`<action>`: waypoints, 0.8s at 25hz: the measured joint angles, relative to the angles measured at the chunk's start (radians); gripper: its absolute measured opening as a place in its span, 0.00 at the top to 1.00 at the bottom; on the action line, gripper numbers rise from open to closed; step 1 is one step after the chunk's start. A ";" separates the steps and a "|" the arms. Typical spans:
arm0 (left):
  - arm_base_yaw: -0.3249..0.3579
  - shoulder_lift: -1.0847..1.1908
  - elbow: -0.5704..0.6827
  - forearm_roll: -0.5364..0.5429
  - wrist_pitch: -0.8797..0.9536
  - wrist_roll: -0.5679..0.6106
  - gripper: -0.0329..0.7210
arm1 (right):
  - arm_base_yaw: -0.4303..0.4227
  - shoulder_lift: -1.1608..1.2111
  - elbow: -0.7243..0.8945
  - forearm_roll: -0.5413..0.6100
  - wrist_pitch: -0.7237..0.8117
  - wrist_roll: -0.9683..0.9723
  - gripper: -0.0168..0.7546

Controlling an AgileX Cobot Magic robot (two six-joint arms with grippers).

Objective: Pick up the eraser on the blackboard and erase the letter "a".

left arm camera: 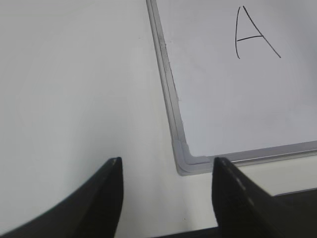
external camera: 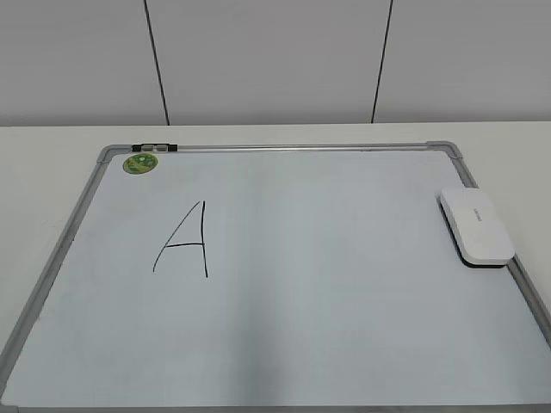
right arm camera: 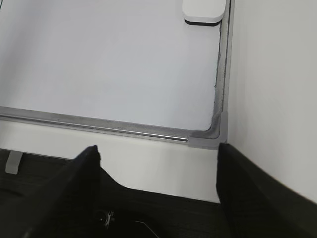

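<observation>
You've got one board (external camera: 344, 327), one eraser (external camera: 476, 225), one drawn letter (external camera: 185, 238), one green magnet (external camera: 139, 163) and one marker (external camera: 155, 148), plus two grippers seen only from the wrist views. The letter on view is an angular capital A in thin black line; no other letter shows anywhere on the board.

Your left gripper (left arm camera: 166, 166) has its fingers spread apart, nothing between them. It hangs over the white table (left arm camera: 74, 99) at the board's near left corner (left arm camera: 185, 158); the A (left arm camera: 252, 32) lies ahead of it and to its right, well apart.

Your right gripper (right arm camera: 157, 151) is also spread wide and empty, above the board's near right corner (right arm camera: 213, 134). The eraser (right arm camera: 204, 11) sits ahead of it, far up the board, touching or just beside the right frame edge, cut off by the picture's top.

In the exterior view the eraser lies flat, white side up, dark underside showing at its near end. Magnet and marker sit at the far left corner, marker on the top frame.

Surface: white tabletop, pale bluish board with grey frame lying flat. Room: grey wall panels (external camera: 267, 60) with two dark seams behind the table.
</observation>
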 joint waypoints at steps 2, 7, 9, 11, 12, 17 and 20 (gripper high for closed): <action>0.000 0.000 0.000 0.003 0.000 0.000 0.42 | 0.000 0.000 0.000 0.007 0.000 -0.020 0.28; -0.001 0.000 0.000 0.009 0.000 0.001 0.46 | 0.000 0.000 0.000 0.029 0.000 -0.053 0.28; -0.001 -0.004 0.000 0.008 0.000 0.001 0.46 | 0.000 0.000 0.000 0.028 0.000 -0.061 0.28; -0.001 -0.008 0.002 0.011 0.000 0.001 0.47 | 0.000 0.000 0.000 0.028 0.000 -0.061 0.28; -0.001 -0.010 0.004 0.011 0.000 0.001 0.48 | 0.000 0.000 0.000 0.031 0.000 -0.061 0.28; -0.001 -0.010 0.006 0.004 0.000 0.002 0.51 | 0.000 0.000 0.000 0.041 0.004 -0.058 0.28; -0.001 -0.010 0.007 0.002 0.000 0.002 0.51 | 0.000 0.000 0.000 0.042 0.004 -0.058 0.28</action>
